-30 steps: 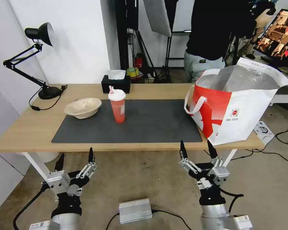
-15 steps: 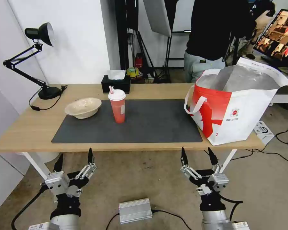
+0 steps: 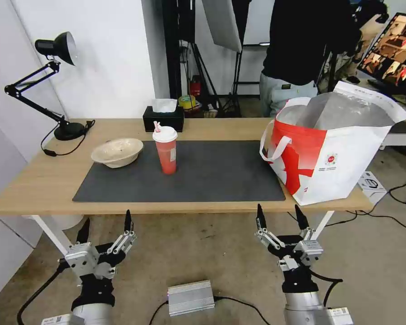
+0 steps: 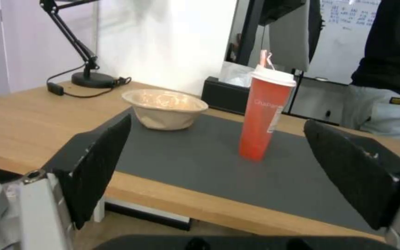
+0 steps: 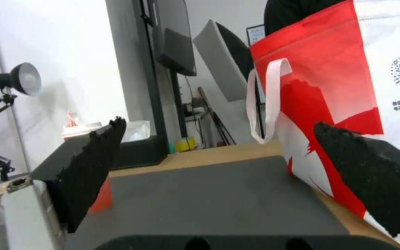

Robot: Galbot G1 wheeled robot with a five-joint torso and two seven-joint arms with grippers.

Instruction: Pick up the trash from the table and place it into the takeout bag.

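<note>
- Your right gripper (image 3: pixel 280 215) has dropped slightly since a second ago; fingers spread, empty
- Left gripper (image 3: pixel 106 225) parked in front of the table (image 3: pixel 31 180), above its top; fingers apart
- Red drink cup (image 4: pixel 264 114) reads "Cha…", rest illegible

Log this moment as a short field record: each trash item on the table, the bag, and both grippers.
beige bowl: upright, on the mat's far left corner, part over the table
red cup: upright on the dark mat, lid and straw on, right of the bowl
takeout bag: standing open at the table's right end, foil lining showing
left gripper: open, empty, in front of the table's near edge
right gripper: open, empty, in front of the near edge, near the bag
tissue box: at the far edge behind the cup
</note>
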